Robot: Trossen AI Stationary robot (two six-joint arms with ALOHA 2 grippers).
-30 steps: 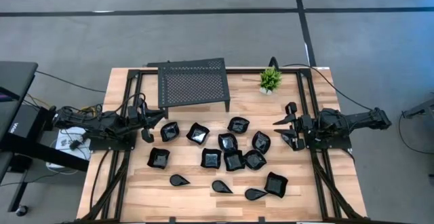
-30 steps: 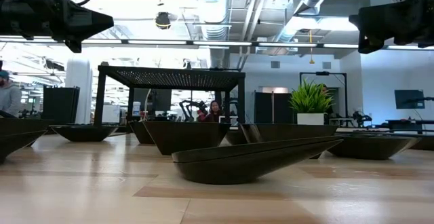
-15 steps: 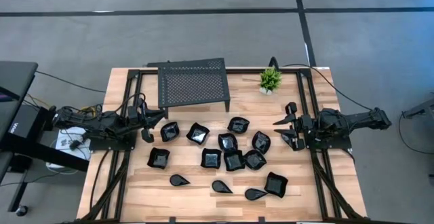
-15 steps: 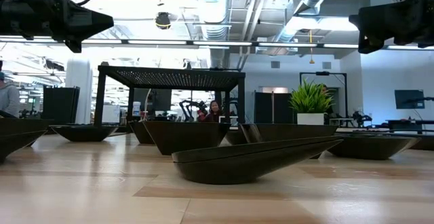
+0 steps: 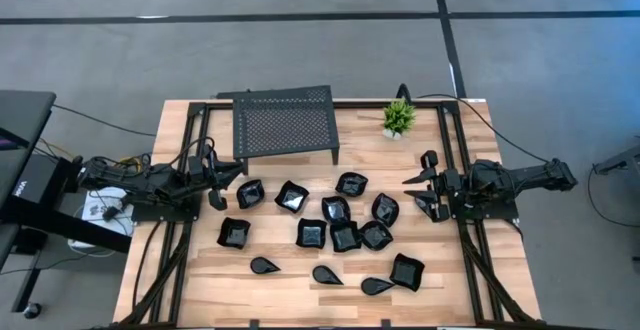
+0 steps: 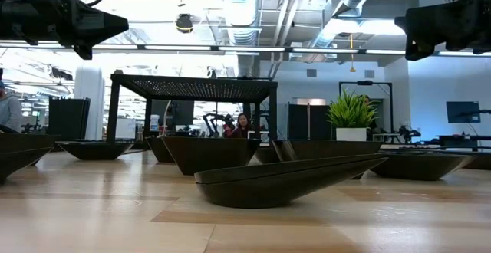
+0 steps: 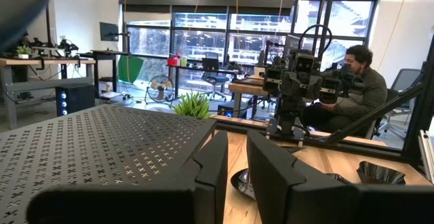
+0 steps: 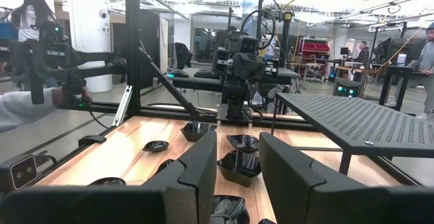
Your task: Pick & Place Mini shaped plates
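Note:
Several glossy black mini shaped plates (image 5: 335, 222) lie scattered flat on the middle of the wooden table, with three teardrop ones (image 5: 327, 274) toward the near edge. In the low view a teardrop plate (image 6: 284, 180) fills the foreground. My left gripper (image 5: 222, 182) hovers open above the table's left side, level, pointing right, beside a wavy square plate (image 5: 250, 192). My right gripper (image 5: 425, 183) hovers open at the right side, pointing left toward a plate (image 5: 385, 208). Both wrist views show the fingers (image 7: 237, 149) (image 8: 237, 149) apart with nothing between them.
A black perforated metal stand (image 5: 285, 120) stands at the far edge, left of centre. A small green potted plant (image 5: 399, 118) sits at the far right. Bare wood lies along the near edge (image 5: 200, 290). People show in the room beyond the table.

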